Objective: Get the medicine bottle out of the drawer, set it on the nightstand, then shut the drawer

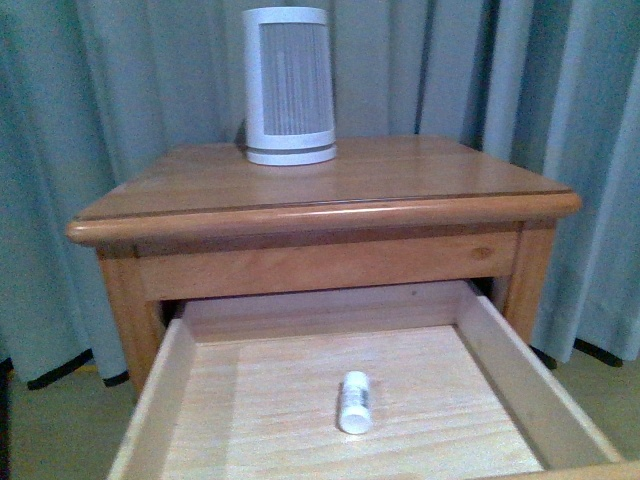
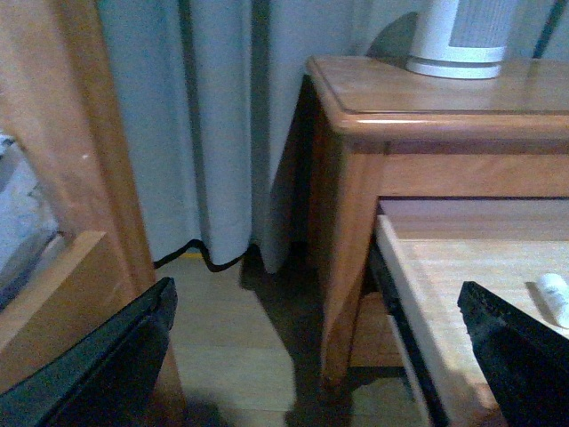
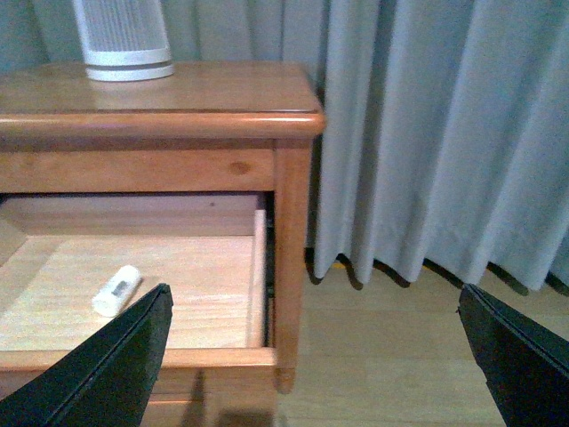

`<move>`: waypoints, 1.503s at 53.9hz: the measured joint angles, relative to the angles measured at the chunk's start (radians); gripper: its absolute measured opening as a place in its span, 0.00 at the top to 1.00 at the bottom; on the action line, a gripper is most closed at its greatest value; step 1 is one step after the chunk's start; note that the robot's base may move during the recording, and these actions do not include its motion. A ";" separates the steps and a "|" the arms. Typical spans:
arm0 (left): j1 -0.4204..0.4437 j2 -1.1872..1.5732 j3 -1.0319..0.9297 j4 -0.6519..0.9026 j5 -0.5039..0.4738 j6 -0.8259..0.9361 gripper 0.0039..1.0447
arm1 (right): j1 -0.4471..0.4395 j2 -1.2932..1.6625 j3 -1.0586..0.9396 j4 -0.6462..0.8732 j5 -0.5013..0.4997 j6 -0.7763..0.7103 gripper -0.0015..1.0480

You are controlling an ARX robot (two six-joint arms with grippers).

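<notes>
The medicine bottle lies on its side on the pale plank floor of the drawer, which is pulled far out of the nightstand. The bottle also shows in the left wrist view as a white cylinder and in the right wrist view. My left gripper is open, low beside the nightstand's left side, nothing between its fingers. My right gripper is open off the nightstand's right front corner, also holding nothing. Neither arm appears in the front view.
A large white slatted cylindrical device stands at the back of the nightstand top. Grey-blue curtains hang behind and to both sides. Another wooden furniture piece stands close to my left gripper. Pale floor lies right of the nightstand.
</notes>
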 joint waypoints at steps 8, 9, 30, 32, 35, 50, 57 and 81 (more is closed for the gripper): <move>-0.001 0.000 -0.002 -0.002 -0.003 0.000 0.06 | 0.010 0.013 0.002 -0.017 0.039 0.003 0.07; -0.001 0.002 -0.002 -0.002 -0.002 0.000 0.06 | 0.025 0.032 0.006 -0.024 0.079 0.003 0.07; -0.001 0.000 -0.002 -0.002 -0.002 0.000 0.06 | 0.210 1.035 0.524 0.049 0.166 0.212 0.07; -0.001 0.000 -0.002 -0.002 -0.002 0.000 0.06 | 0.225 1.135 0.590 0.033 0.166 0.224 0.07; -0.001 0.000 -0.002 -0.002 -0.002 0.000 0.06 | 0.235 1.229 0.648 0.031 0.167 0.232 0.07; -0.001 0.000 -0.002 -0.002 -0.002 0.000 0.06 | 0.277 1.632 0.822 0.040 0.153 0.313 0.07; -0.001 0.000 -0.002 -0.002 -0.002 0.000 0.06 | 0.288 1.730 0.868 0.077 0.168 0.328 0.07; -0.001 0.000 -0.002 -0.002 -0.002 0.000 0.06 | 0.329 1.984 1.022 0.124 0.194 0.373 0.07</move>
